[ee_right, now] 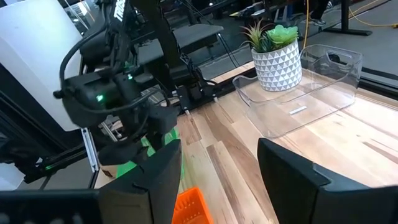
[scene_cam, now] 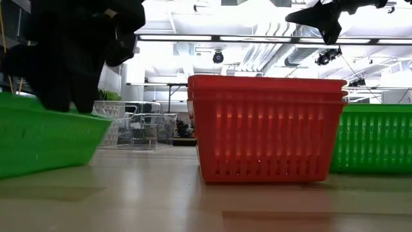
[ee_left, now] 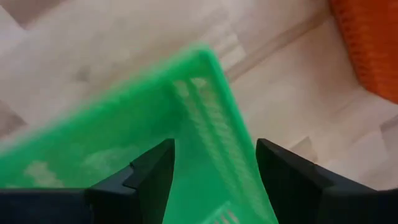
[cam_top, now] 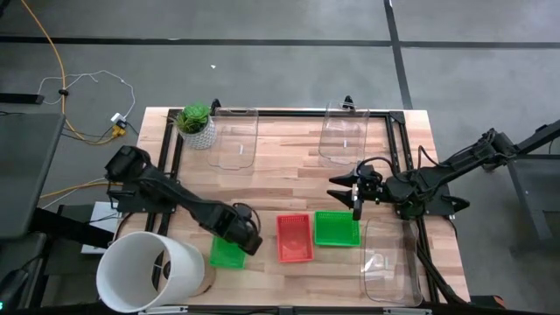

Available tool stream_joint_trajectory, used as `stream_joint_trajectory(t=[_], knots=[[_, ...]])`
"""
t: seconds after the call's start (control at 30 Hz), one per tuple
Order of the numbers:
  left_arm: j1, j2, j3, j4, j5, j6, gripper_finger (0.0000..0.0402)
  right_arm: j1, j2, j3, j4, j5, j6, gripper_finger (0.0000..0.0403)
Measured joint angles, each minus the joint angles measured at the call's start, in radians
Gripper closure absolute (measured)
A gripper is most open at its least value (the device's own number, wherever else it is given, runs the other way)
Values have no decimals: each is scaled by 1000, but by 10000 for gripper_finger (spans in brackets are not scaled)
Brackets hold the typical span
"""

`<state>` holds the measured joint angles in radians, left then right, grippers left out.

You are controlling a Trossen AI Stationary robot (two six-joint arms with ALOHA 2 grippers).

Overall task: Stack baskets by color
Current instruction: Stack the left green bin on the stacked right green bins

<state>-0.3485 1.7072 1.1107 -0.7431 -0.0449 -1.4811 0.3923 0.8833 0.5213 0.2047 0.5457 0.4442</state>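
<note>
The left gripper (cam_top: 249, 242) is low over the tabletop (cam_top: 289, 162) at about 7 o'clock from its centre, its fingers (ee_left: 152, 180) released and spread, straddling the right wall of a green basket (cam_top: 227, 253). That basket rests flat on the wood, and whether the fingers touch its wall cannot be told.

The red baskets (cam_top: 295, 237) stand at 6 o'clock from the tabletop centre, nested one inside another, as the doubled rims in the low view show; they rest flat. Just beside them, at their 3 o'clock, a second green basket (cam_top: 337, 228) rests flat on the wood, apart from the red stack.

The right gripper (cam_top: 358, 194) hangs above the tabletop at about 2 o'clock from centre, over the far edge of the second green basket, fingers (ee_right: 155, 180) parted and holding nothing.

Other items: a lamp with a white shade standing upright at the 8 o'clock corner, a potted plant (cam_top: 196, 125) at 11 o'clock, and clear bins (cam_top: 234, 137) at 12, 1 and 4 o'clock.
</note>
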Motion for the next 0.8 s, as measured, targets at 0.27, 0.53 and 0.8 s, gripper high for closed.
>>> stream_joint_trajectory(t=[0.27,0.53,0.8], knots=[[-12,30,0,29,-19,-42,189,0,0,0,-15,1,-7,206],[-4,42,0,41,-48,-33,205,0,0,0,-21,2,-7,206],[11,64,0,45,-24,110,365,0,0,0,-11,2,-8,206]])
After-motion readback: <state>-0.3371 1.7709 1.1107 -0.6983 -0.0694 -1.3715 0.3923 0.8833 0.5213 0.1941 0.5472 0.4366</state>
